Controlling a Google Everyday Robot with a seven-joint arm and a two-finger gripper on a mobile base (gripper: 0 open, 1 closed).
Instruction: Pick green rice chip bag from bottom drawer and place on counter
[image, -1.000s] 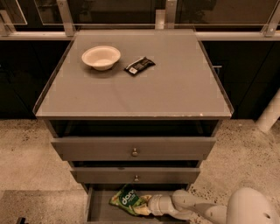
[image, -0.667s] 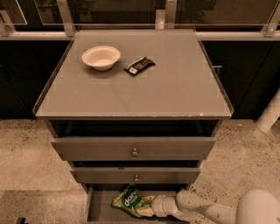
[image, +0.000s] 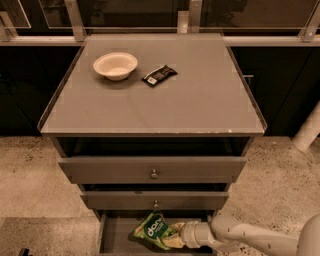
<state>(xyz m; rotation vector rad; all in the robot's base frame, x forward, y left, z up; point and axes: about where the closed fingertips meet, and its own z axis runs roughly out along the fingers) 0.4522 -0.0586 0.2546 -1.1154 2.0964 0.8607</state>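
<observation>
The green rice chip bag (image: 152, 231) is light green with a dark green "dang" patch. It is tilted up over the open bottom drawer (image: 114, 235), the lowest of three grey drawers. My gripper (image: 172, 239) reaches in from the lower right on a pale arm and is shut on the bag's right end, holding it a little above the drawer floor. The counter (image: 200, 95) is the wide grey cabinet top above.
A white bowl (image: 115, 65) and a small black wrapped bar (image: 159, 75) lie on the counter's back left. Two knobbed drawers (image: 152, 170) sit above the bottom one, slightly pulled out. A speckled floor surrounds the cabinet; a white post (image: 307, 132) stands at right.
The bag has risen and tipped more upright in the gripper. The arm has shifted slightly right and up out of the drawer.
</observation>
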